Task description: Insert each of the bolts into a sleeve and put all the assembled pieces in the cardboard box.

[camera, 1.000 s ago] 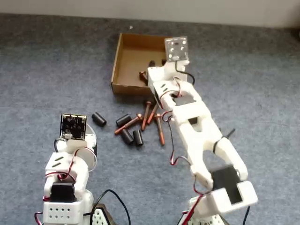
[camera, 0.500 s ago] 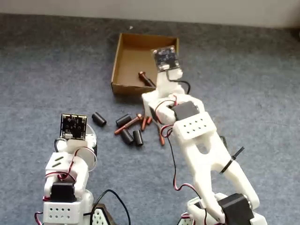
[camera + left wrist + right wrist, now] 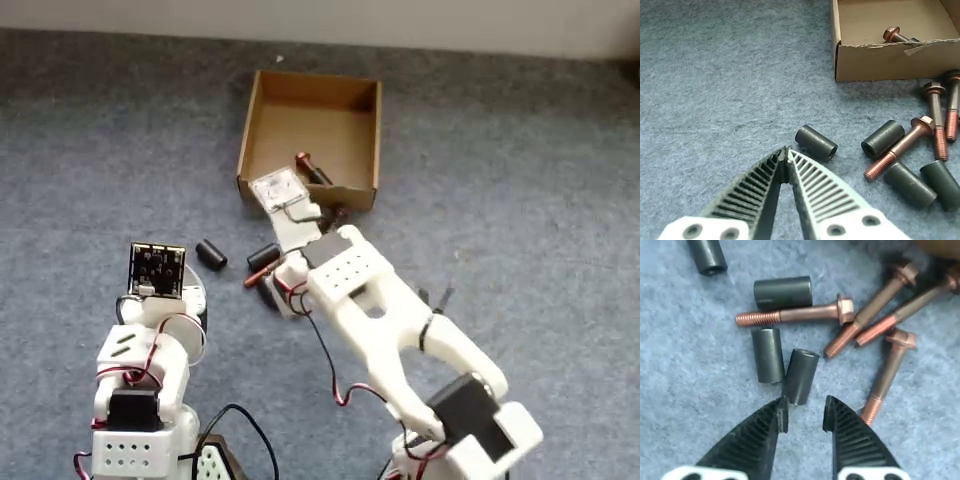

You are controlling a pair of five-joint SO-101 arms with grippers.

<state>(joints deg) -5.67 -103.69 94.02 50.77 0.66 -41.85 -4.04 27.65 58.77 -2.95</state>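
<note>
Copper and black, that's the assembled piece [image 3: 311, 168], and it's lying on the floor of the cardboard box [image 3: 335, 120], close to the front wall. A second ago my right arm was stretched out over the box. Since then it has swung back, and the right gripper [image 3: 805, 412] now hangs over the loose pile just in front of the box. So I'd call that one delivered, with the arm lining up for round two.

Left on the grey carpet [image 3: 520, 200] are four bolts [image 3: 872, 305] and four sleeves [image 3: 783, 291], so the counts match. The bolts are coppery, with flanged heads and threaded tips. One bolt [image 3: 795, 314] lies alongside a sleeve, and the other three fan out together toward the box. The sleeves are short matte dark tubes, all on their sides.

The nearest sleeve [image 3: 801, 376] lies right off the right gripper's tips, snug beside a second sleeve [image 3: 768, 355]. The jaws on that side are parted with nothing between them, so my guess is that sleeve is the next pick.

The left gripper [image 3: 786, 154] is pinched closed and empty, parked near the outlying sleeve [image 3: 816, 142] off to the side of the pile. That arm hasn't budged.
</note>
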